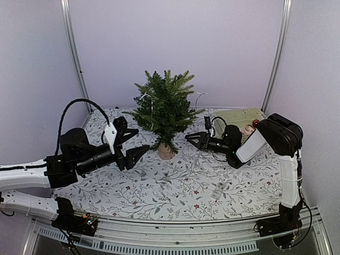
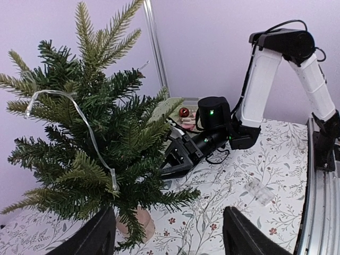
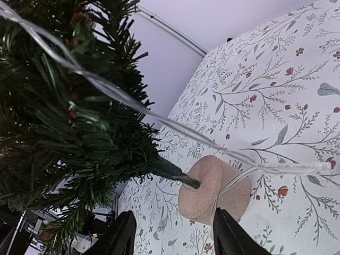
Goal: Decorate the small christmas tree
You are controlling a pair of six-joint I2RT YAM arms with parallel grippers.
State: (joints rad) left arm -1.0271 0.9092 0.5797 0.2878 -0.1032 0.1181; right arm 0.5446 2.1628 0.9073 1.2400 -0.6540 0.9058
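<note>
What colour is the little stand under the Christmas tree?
The stand is pale tan wood, clearest in the right wrist view.

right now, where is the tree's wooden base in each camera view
top external: wooden base just left of centre, below the small christmas tree.
left wrist: wooden base near the bottom edge, left of centre, partly hidden by the lowest branches.
right wrist: wooden base low, right of centre, seen close up.
shared landmark: the floral tablecloth it stands on.
</note>
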